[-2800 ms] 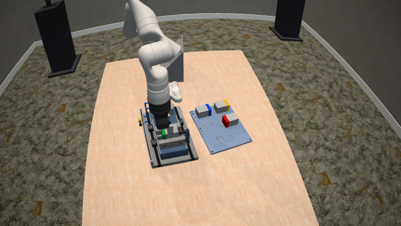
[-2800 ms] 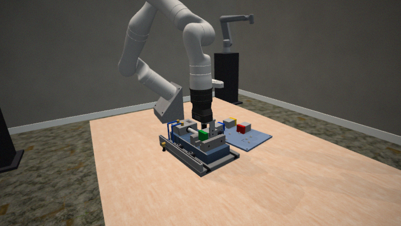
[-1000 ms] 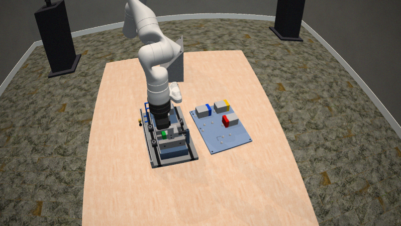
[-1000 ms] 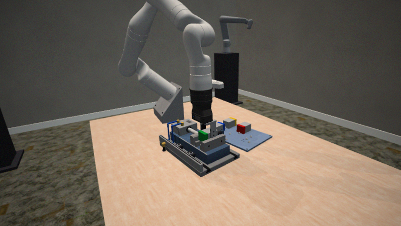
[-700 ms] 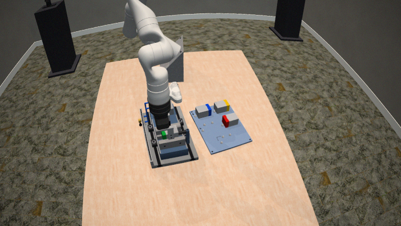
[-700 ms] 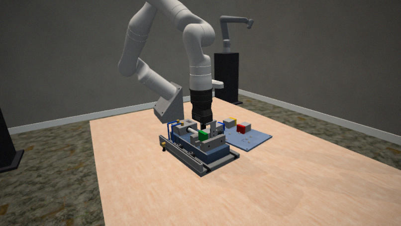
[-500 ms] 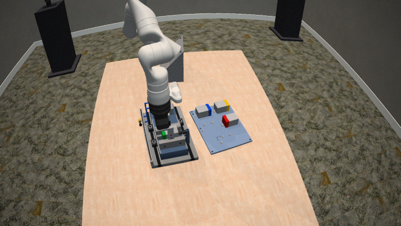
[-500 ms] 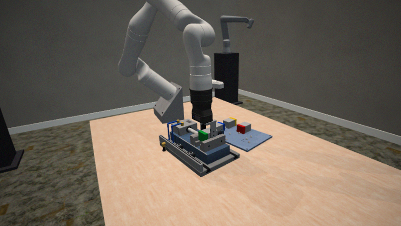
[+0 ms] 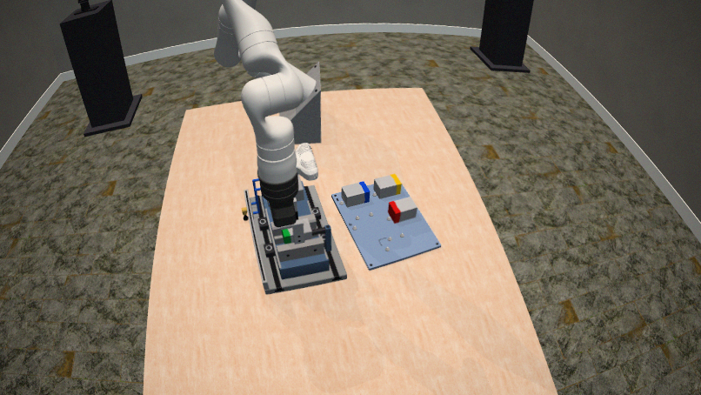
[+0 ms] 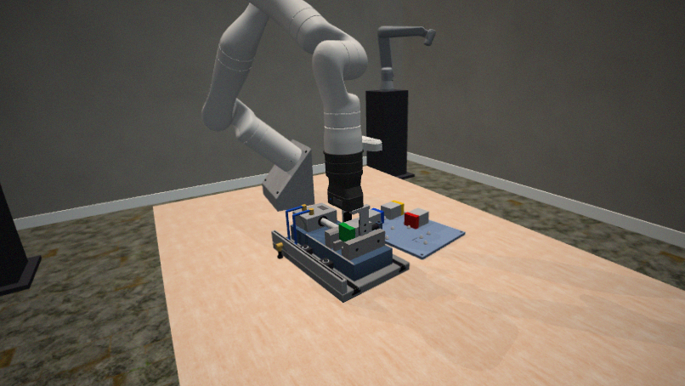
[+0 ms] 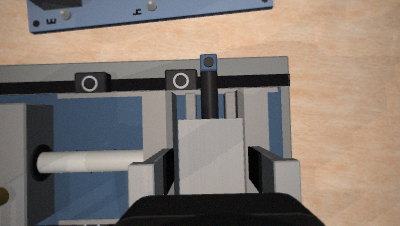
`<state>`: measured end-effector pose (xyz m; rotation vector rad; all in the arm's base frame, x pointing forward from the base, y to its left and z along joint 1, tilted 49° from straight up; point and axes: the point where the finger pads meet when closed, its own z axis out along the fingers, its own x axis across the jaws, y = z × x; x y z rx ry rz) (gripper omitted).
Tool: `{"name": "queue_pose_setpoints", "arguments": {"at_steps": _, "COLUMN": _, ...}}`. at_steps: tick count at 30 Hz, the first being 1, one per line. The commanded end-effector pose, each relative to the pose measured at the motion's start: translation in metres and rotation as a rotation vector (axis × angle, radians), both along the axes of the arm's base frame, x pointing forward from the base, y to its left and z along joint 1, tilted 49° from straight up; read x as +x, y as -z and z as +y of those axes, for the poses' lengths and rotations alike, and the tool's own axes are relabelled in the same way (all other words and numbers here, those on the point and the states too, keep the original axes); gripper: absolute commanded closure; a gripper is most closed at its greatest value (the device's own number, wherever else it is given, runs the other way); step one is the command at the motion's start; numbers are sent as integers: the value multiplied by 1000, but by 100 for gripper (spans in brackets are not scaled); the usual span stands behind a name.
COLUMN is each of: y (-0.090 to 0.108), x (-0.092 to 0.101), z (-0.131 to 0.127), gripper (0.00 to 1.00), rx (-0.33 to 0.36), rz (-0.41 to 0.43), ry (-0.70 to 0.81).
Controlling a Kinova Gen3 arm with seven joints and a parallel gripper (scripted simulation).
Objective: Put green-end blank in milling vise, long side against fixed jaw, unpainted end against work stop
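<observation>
The robot's hand (image 9: pixel 284 224) (image 10: pixel 346 218) (image 11: pixel 211 163), released, straddles the green-ended block (image 9: pixel 286 236) (image 10: pixel 347 231) (image 11: pixel 211 155) between the vise's (image 9: pixel 305 283) (image 10: pixel 372 276) (image 11: pixel 254 70) jaws. Placement looks nearly complete; snugness against fixed jaw and stop likely needs finishing. Beyond the hand, the blue (image 9: pixel 354 194) (image 10: pixel 377 215), yellow (image 9: pixel 387 186) (image 10: pixel 392 210) and red-ended blocks (image 9: pixel 405 210) (image 10: pixel 416 218) sit on their plate (image 9: pixel 369 244) (image 10: pixel 443 234) (image 11: pixel 100 17).

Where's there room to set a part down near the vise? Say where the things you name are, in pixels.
Plate (image 9: pixel 365 247): bare patch at the front corner nearest the vise (image 9: pixel 303 282) (image 10: pixel 373 282), beyond the pegs. Tabletop (image 9: pixel 392 333) (image 10: pixel 479 311): broad stretch in front of both. Crowded: between the jaws, with the green-ended blank (image 9: pixel 286 236) (image 10: pixel 347 232) and gripper fingers.
</observation>
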<state>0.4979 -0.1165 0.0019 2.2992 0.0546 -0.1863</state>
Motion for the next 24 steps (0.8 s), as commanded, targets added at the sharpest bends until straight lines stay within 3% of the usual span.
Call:
{"name": "queue_pose_setpoints", "arguments": {"at_steps": 1, "y": 0, "x": 1, "z": 1, "gripper": 0, "rx": 1, "rz": -1, "ry": -2}}
{"name": "queue_pose_setpoints", "arguments": {"at_steps": 24, "y": -2, "x": 1, "z": 3, "gripper": 0, "rx": 1, "rz": -1, "ry": -1}}
